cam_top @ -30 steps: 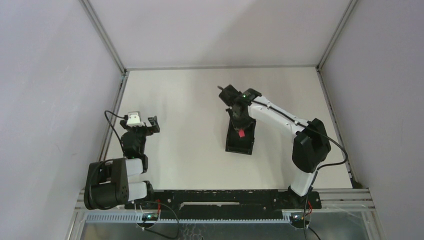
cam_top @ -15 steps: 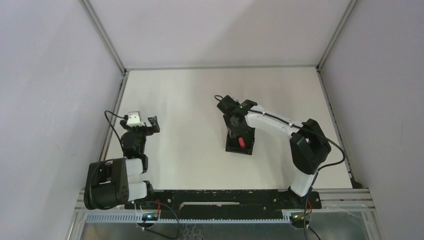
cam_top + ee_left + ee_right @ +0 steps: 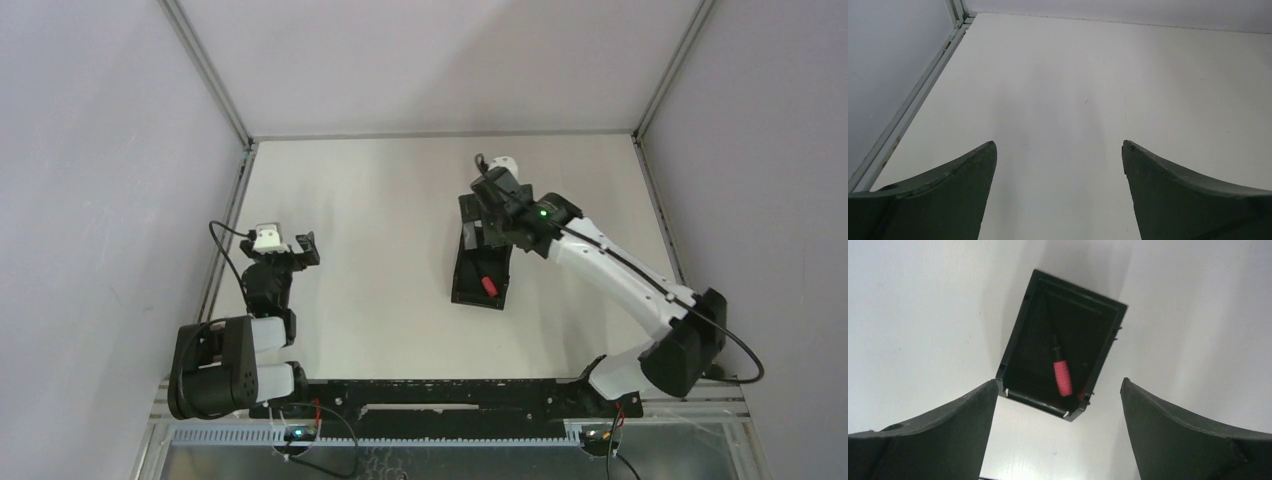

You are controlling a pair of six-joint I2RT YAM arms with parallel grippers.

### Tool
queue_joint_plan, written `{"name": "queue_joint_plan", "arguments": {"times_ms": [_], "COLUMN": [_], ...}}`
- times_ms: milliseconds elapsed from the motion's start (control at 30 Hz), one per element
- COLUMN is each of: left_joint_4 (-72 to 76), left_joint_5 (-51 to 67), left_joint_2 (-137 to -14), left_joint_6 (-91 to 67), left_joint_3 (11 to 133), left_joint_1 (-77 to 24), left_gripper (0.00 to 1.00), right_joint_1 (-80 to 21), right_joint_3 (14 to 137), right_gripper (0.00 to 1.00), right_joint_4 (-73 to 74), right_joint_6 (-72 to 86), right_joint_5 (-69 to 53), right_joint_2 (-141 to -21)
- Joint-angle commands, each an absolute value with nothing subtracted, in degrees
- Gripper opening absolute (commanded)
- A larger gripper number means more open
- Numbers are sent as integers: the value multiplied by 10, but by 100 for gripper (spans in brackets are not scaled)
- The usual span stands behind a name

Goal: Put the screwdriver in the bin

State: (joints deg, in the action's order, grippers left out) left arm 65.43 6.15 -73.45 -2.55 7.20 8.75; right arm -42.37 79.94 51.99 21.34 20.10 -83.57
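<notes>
Tabletop: binned screwdriver beneath right gripper

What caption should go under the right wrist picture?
Open right claw above the bin, with the red screwdriver lying inside.

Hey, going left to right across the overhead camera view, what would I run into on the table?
Left gripper → bin, with the screwdriver lying inside it → right arm's elbow.
</notes>
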Motion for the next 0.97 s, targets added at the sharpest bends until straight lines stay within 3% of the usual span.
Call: {"name": "queue_joint_plan", "arguments": {"times_ms": [0, 333, 500, 933], "left_joint_4": [667, 667, 667, 667], "left_joint_5": [57, 57, 56, 57], "left_joint_2": [-725, -725, -725, -725], "left_joint_6": [-16, -16, -16, -16], "left_joint_3": [85, 85, 85, 85], "left_joint_1": [84, 84, 84, 84], "left_gripper": [100, 100, 100, 100], "right_joint_1": [-380, -219, -176, -166], "right_joint_3": [755, 560, 450, 367], "right_gripper": [100, 100, 100, 100], "right_joint_4": [468, 337, 291, 293], "right_joint_6": [190, 166, 190, 203], "right_joint_5": [216, 122, 132, 182], "right_joint_2": [-756, -551, -447, -339]}}
